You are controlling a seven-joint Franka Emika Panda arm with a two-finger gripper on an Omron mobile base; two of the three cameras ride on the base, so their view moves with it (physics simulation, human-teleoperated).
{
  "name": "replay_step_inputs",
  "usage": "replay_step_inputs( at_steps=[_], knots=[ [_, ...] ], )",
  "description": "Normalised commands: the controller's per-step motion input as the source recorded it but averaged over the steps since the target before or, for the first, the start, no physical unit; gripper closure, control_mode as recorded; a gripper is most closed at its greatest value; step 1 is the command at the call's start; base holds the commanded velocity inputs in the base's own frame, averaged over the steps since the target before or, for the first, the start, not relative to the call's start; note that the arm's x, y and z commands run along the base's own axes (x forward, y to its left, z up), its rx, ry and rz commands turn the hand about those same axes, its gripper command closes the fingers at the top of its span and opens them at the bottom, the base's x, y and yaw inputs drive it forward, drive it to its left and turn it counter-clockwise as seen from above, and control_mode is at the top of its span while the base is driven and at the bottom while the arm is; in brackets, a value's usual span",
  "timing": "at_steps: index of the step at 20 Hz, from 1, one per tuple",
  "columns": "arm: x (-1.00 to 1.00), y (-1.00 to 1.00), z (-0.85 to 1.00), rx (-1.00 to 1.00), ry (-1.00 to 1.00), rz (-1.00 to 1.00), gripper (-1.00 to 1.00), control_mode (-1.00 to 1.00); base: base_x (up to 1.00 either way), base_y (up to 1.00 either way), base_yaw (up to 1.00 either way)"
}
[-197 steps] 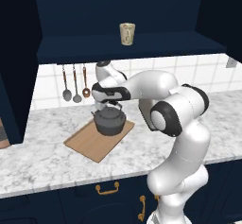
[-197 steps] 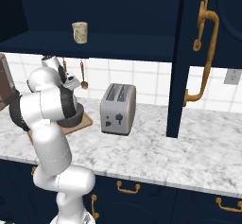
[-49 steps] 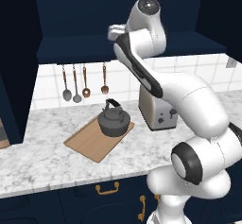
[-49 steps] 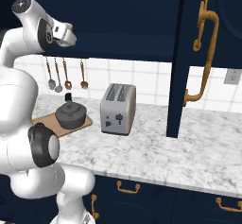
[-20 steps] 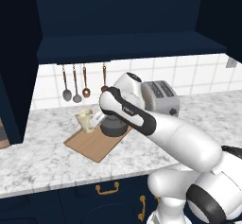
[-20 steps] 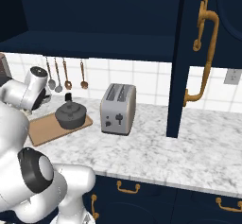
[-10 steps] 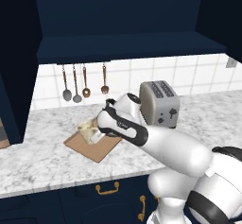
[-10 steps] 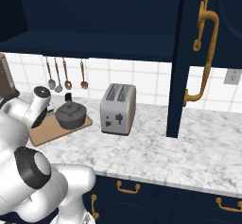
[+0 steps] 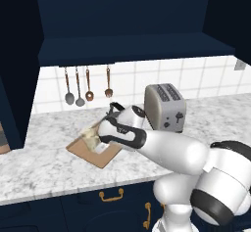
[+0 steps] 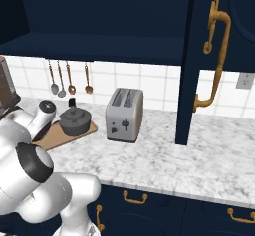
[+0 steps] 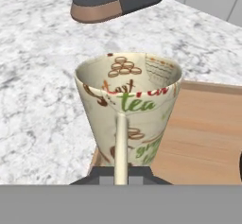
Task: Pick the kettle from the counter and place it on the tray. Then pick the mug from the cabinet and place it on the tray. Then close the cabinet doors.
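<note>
The mug [image 11: 127, 116] is a cream cup printed with tea lettering, brown and green marks, its slim handle facing the hand camera. It is held tilted over the near corner of the tray [image 9: 83, 150], a light-brown wooden board lying flat on the marbled worktop [image 10: 164, 160]. The dark grey kettle [image 10: 74, 122] sits upright on the tray's far end. The navy cabinet door [image 10: 211, 56] stands open.
</note>
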Motion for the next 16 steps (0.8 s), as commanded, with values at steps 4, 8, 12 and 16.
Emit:
replay_step_inputs(
  at_steps=[4,8,12,16],
  knots=[
    [0.13,0.00,-0.32,0.02,0.00,0.00,1.00,-1.00,0.00,0.00,0.00],
    [0.22,0.01,-0.34,0.02,0.00,0.00,1.00,-1.00,0.00,0.00,0.00],
    [0.30,0.09,-0.32,0.01,-0.02,0.00,1.00,-1.00,0.00,0.00,0.00],
    [0.30,0.22,-0.42,0.01,0.00,0.00,1.00,-1.00,0.00,0.00,0.00]
  ],
)
